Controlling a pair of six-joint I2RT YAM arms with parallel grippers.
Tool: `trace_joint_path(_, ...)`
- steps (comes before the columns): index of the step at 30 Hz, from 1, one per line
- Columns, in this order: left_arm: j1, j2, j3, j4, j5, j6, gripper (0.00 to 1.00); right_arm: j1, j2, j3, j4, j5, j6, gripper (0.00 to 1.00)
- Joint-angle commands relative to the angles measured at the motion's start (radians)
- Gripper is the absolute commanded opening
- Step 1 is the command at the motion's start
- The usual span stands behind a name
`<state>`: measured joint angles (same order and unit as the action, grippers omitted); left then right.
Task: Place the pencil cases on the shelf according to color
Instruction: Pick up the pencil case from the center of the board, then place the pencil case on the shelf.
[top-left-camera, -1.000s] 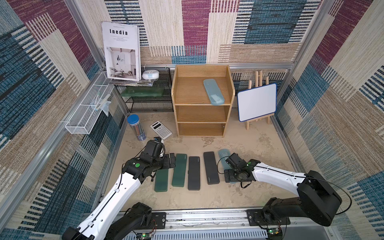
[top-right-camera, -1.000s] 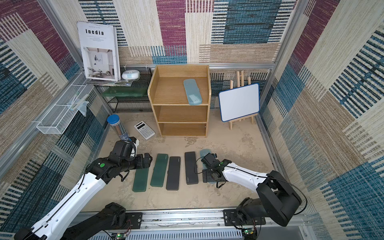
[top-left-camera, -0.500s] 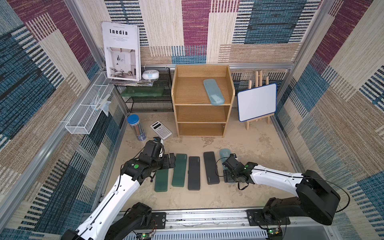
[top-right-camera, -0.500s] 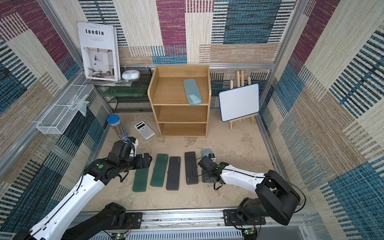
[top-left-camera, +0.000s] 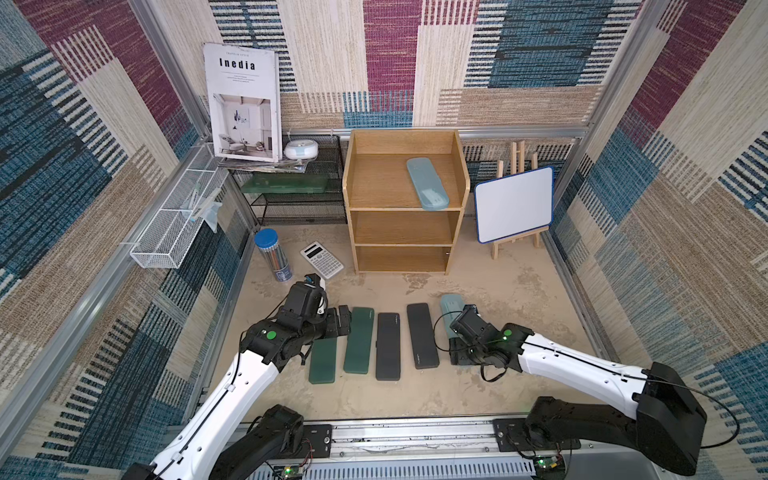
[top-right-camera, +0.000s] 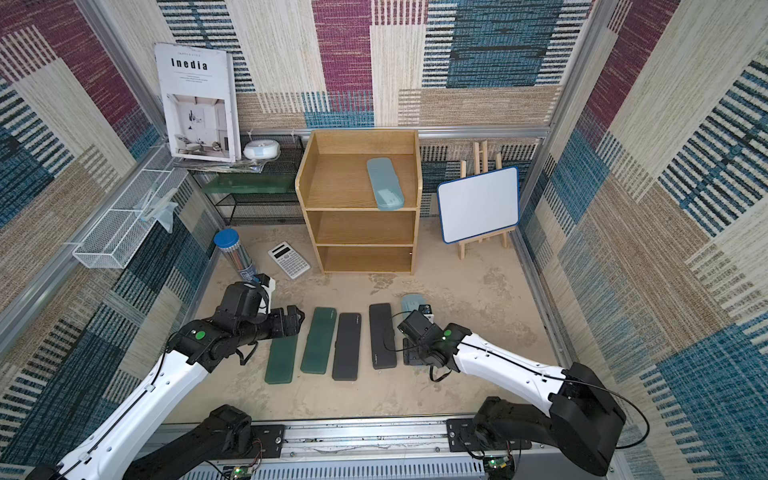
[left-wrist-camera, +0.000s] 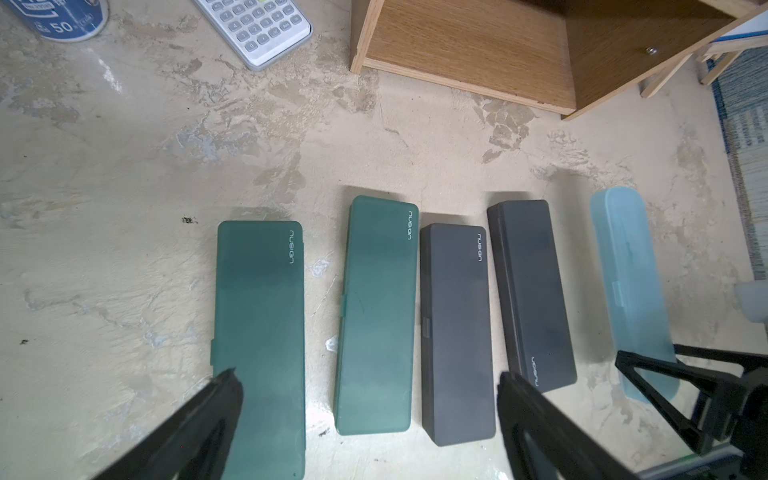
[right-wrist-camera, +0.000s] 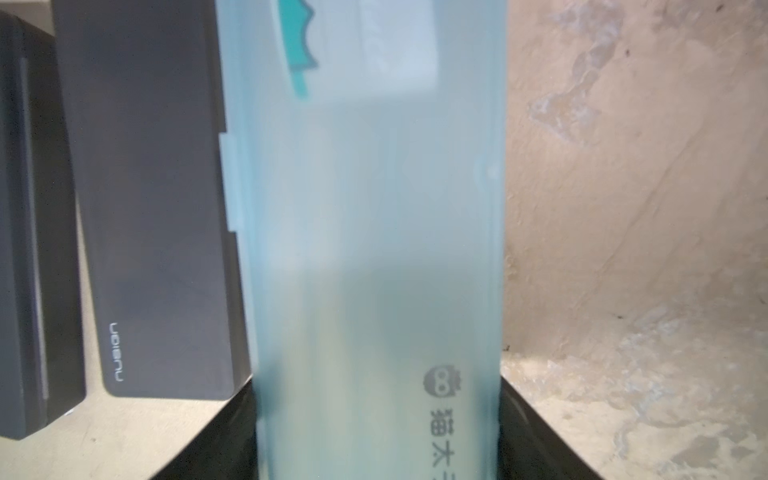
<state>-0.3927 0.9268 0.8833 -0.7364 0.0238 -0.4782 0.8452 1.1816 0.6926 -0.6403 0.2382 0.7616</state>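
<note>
Narrowing right gripper (right-wrist-camera: 376, 399) since a second ago, clamping translucent light-blue rounded plastic pencil case (right-wrist-camera: 365, 208), rightmost in near row. Holding left gripper (left-wrist-camera: 365, 376) spread. Grasping step; next calling for lifting toward light-brown wooden shelf (top-left-camera: 405, 245).

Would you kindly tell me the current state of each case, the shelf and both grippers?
shelf, lower tiers empty
shelved blue case, flat on top tier
right gripper, jaws shut on tabletop blue case
left gripper, jaws open, empty
green cases, closed, lying flat
black cases, closed, lying flat
</note>
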Motion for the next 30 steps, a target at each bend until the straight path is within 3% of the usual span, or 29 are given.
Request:
trace_joint_path(1,0.001,0.008,0.018,0.04,0.023,-0.029,1.0,0.003,-0.015,0.03,-0.062,0.015,0.003,0.6)
trace_joint_path(15,0.012,0.135,0.22,0.061,-0.019,0.043,1.0,0.041,-0.071,0.238,-0.099,-0.046,-0.068,0.56)
trace_joint_path(21,0.033,0.193,0.263,0.086,-0.018,0.064,1.0,0.101,-0.01,0.401,-0.114,-0.044,-0.098,0.57)
trace_joint_path(30,0.095,0.244,0.252,0.107,0.019,0.086,1.0,0.108,0.115,0.666,-0.07,0.015,-0.17,0.58)
